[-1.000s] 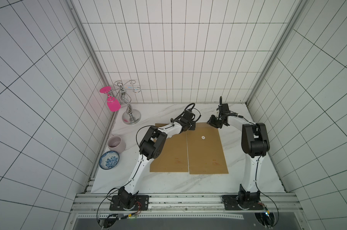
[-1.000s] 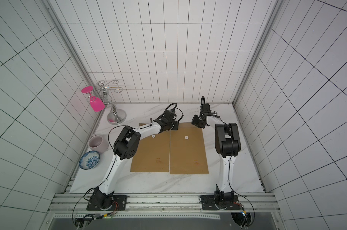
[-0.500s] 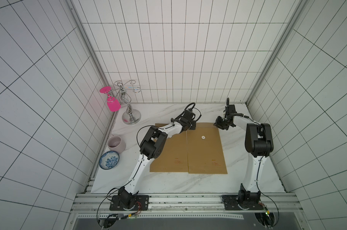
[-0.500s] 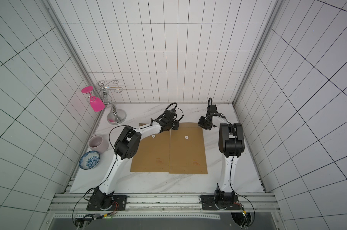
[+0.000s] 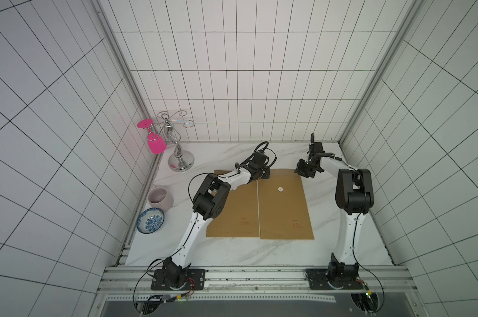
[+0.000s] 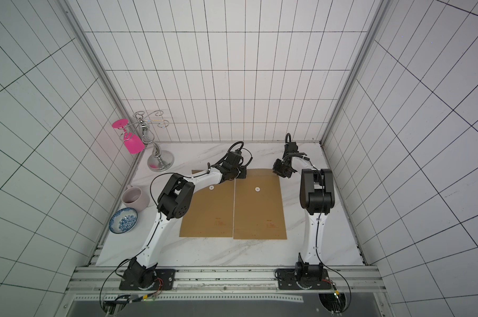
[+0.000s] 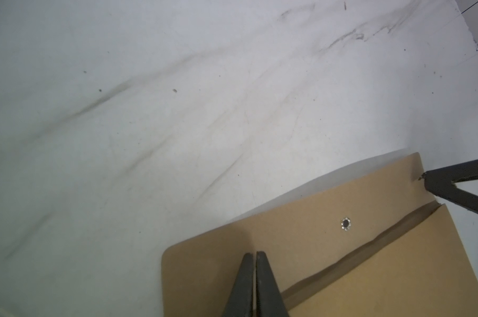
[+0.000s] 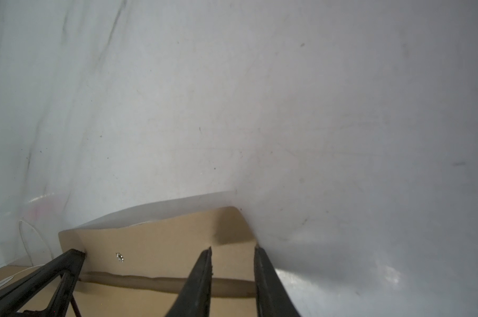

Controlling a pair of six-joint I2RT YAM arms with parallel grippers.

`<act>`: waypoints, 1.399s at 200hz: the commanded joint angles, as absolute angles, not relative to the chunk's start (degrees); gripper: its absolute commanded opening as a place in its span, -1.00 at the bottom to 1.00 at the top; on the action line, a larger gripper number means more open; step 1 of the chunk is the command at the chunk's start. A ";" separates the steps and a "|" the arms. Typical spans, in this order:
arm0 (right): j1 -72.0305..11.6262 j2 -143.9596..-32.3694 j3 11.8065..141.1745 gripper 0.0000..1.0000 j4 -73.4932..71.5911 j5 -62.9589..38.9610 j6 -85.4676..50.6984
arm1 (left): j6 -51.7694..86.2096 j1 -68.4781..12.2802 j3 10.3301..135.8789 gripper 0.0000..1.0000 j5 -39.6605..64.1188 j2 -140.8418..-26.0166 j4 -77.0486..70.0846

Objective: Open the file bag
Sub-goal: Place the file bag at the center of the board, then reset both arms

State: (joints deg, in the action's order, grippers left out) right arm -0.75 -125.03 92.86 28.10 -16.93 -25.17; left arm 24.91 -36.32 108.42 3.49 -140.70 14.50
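L claw is squeezing tight shut, 2 fingers pressing together w/ no gap. Its tip is sitting over the flap of the file bag, nr one round corner; can't tell if it's pinching the paper or just poking it. R claw is standing a bit open, fingers apart, not holding anything I can see. It's hanging at the flap's other corner, one finger over the brown paper & one by the edge. The flap is lying folded back, away from the bag's body, & sticking up a little off the table. A white round button is sitting on the bag's body. The file bag is lying flat nr the middle of the table, on the R side, flap end at the far side. A 2nd brown bag is lying just beside it on the L, long edges almost touching. Well off to the L, a pale cup & a blue-white bowl are sitting close together. Behind them a silver rack is standing w/ a pink glass hanging upside down.
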 commanded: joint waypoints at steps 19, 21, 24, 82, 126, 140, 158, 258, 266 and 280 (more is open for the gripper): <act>-0.53 -125.62 93.04 -0.42 30.66 -16.28 -24.52 | 25.82 -36.21 108.39 -0.77 3.78 -142.57 14.14; -0.53 -125.38 92.96 -0.42 30.54 -16.40 -24.52 | 25.79 -36.21 108.37 -0.77 3.82 -142.43 14.08; -0.53 -125.09 92.91 -0.42 30.43 -16.62 -24.52 | 25.90 -36.17 108.38 -0.77 3.86 -142.31 14.04; -0.53 -118.80 97.14 -0.16 31.63 -21.73 -26.72 | 27.03 -36.26 107.98 -0.52 2.87 -137.86 13.42; -0.70 -112.09 93.93 -0.08 31.55 -22.21 -25.62 | 28.24 -36.74 108.81 -0.30 3.01 -131.26 12.88; -1.00 -109.70 92.56 -0.07 31.58 -22.06 -25.41 | 29.18 -36.83 108.64 -0.29 4.01 -128.77 12.28; -2.19 -104.95 89.17 -0.07 31.11 -20.30 -24.72 | 29.76 -37.04 108.63 -0.29 5.41 -125.29 11.91; -13.23 -58.22 48.88 0.54 8.71 12.07 -19.64 | 14.07 -31.79 75.05 0.00 -21.91 -78.96 8.77; -13.23 -55.36 43.77 0.48 6.03 17.11 -20.63 | 11.97 -30.21 69.31 0.10 -26.85 -74.94 5.89; -12.93 -51.55 33.39 0.52 -2.74 24.89 -19.66 | 7.98 -26.61 58.07 0.23 -32.33 -68.72 -1.37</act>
